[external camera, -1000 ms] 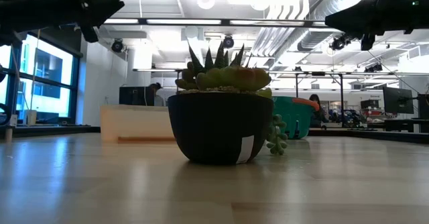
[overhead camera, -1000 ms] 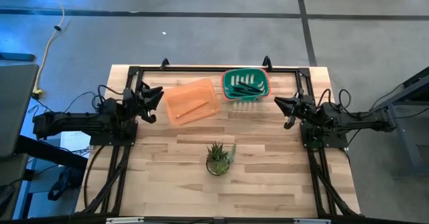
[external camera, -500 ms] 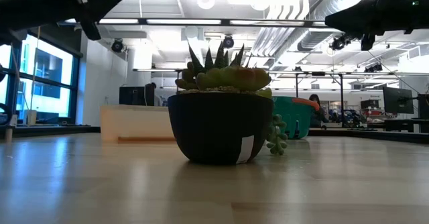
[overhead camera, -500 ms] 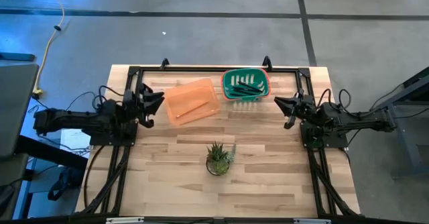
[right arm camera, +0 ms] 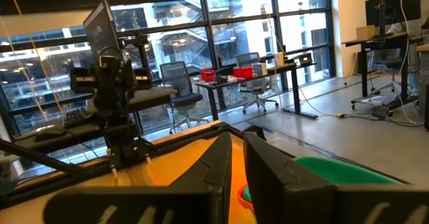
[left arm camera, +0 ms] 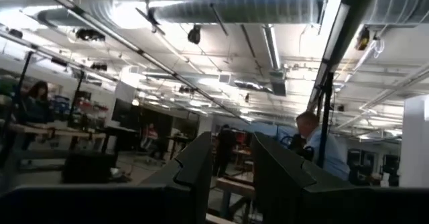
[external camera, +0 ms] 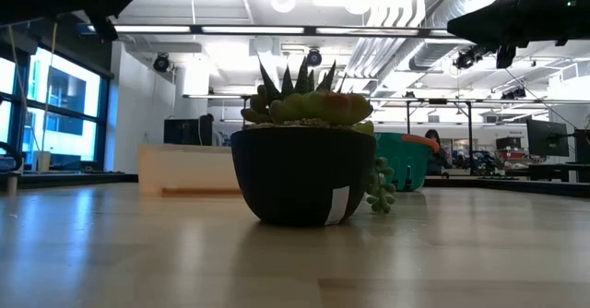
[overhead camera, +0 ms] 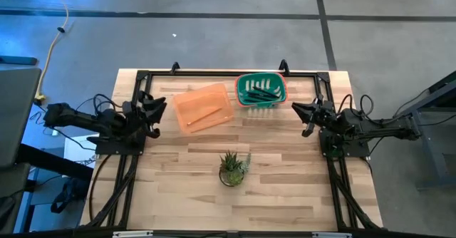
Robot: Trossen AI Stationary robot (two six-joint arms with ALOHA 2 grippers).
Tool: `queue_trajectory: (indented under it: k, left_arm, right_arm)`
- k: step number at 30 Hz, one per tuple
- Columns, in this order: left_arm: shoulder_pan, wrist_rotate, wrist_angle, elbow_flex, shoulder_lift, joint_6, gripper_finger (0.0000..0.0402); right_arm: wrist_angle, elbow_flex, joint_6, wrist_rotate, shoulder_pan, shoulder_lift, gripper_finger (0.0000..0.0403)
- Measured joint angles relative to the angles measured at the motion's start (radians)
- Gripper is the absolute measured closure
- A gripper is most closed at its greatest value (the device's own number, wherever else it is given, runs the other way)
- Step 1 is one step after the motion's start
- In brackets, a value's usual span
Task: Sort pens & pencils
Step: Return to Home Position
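Bright ceiling lights glare overhead, the plant pot (external camera: 297, 186) sits backlit and dark, wrist views look soft.

Right gripper (right arm camera: 236, 158) nearly closed, orange tray (right arm camera: 177, 160), green basket (right arm camera: 335, 172), left arm (right arm camera: 110, 90) beyond

You find no readable text, label, brand or number anywhere; the pot's (external camera: 302, 176) pale sticker (external camera: 338, 207) looks blank.

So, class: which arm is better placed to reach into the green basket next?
Probably the right: its gripper sits beside the basket, while the left gripper lies beyond the orange tray.
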Motion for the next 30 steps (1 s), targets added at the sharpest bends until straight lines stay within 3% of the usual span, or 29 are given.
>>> queue_trajectory:
  k: [8, 16, 20, 30]
  left_arm:
    - [-0.024, -0.016, -0.022, 0.000, -0.162, 0.086, 0.0307]
    - [-0.025, 0.039, -0.253, 0.000, -0.356, 0.050, 0.0307]
    - [-0.024, 0.047, -0.272, 0.000, -0.353, 0.054, 0.0307]
    - [-0.025, 0.083, -0.503, 0.000, -0.354, -0.006, 0.0307]
  right_arm:
    - [0.000, 0.000, 0.009, -0.016, 0.000, 0.000, 0.0371]
    - [0.004, 0.000, 0.015, -0.021, 0.000, 0.000, 0.0371]
    - [0.018, 0.000, 0.008, -0.021, 0.000, 0.000, 0.0371]
    - [0.018, 0.000, -0.046, -0.020, -0.001, 0.000, 0.0371]
